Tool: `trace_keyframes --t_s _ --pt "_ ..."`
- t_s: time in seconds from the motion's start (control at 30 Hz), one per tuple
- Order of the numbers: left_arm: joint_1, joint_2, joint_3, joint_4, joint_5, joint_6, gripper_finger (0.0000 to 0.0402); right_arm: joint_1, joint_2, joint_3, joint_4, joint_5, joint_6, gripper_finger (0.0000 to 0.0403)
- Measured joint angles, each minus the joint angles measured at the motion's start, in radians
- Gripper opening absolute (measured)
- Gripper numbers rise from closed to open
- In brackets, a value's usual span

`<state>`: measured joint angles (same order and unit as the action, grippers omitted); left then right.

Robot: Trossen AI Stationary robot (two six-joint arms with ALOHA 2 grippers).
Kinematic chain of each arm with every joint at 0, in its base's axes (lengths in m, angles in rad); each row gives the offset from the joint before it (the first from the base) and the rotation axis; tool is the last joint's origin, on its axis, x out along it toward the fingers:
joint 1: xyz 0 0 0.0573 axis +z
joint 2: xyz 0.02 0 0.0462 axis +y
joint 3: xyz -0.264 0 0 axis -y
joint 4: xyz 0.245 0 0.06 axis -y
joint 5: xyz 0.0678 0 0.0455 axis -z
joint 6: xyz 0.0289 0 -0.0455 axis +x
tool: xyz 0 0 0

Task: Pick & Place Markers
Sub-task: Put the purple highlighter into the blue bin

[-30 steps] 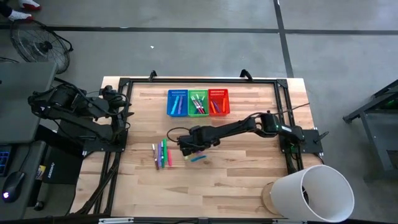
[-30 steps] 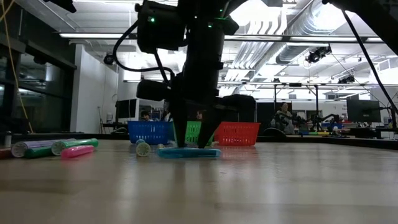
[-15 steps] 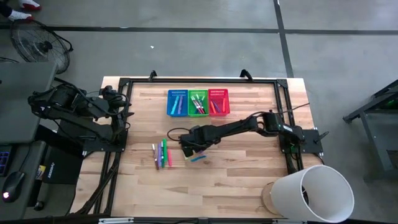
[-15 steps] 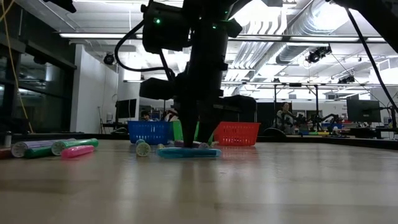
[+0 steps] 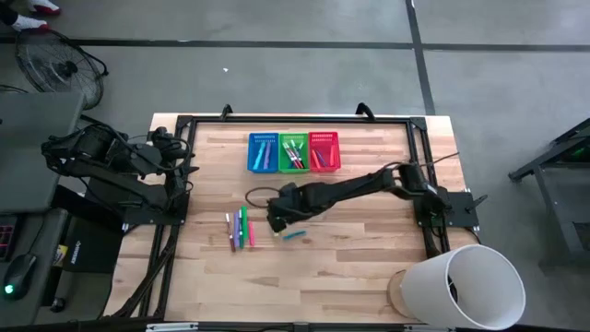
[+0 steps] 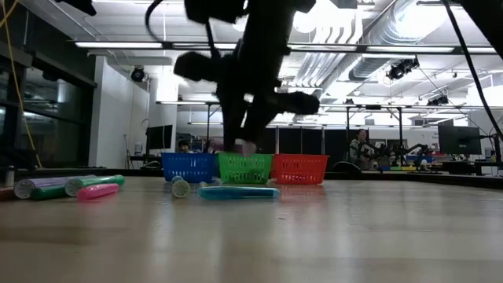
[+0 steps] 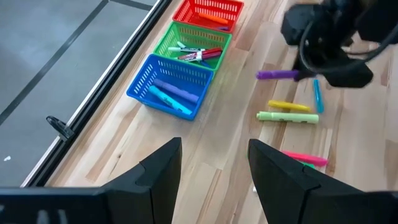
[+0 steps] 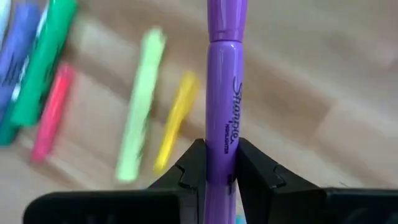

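Right claw (image 8: 219, 171) clenches a smooth cylindrical purple marker (image 8: 222, 93) above wooden tabletop (image 5: 369, 249).

Right gripper (image 8: 221, 163) clamping purple marker (image 8: 225, 93), other markers (image 8: 142, 130) on table (image 8: 323, 87)

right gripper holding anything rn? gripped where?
Yes: the right gripper is shut on a purple marker, fingers pinching its barrel near the printed label, not at an end. The left gripper holds nothing.

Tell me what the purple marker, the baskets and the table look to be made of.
Purple marker, shut in the right gripper: smooth plastic, probably, with a slight sheen and printed lettering.
Blue, green and red baskets: moulded plastic mesh, judging by the bright colours and open grid walls.
Table: pale wooden planks with visible grain and seams.
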<state>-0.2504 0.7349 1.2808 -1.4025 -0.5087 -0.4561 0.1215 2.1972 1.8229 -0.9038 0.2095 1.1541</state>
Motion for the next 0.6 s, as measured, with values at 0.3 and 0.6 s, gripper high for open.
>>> trace_keyframes --t_s 0.3,0.6 --pt "0.000 0.000 0.000 0.070 -0.001 -0.002 0.0182 -0.002 -0.123 0.000 0.054 0.187 -0.152 0.0054" --pt "0.001 0.002 0.000 0.223 -0.036 -0.002 0.0182 -0.005 -0.266 0.002 0.274 0.288 -0.439 0.0054"
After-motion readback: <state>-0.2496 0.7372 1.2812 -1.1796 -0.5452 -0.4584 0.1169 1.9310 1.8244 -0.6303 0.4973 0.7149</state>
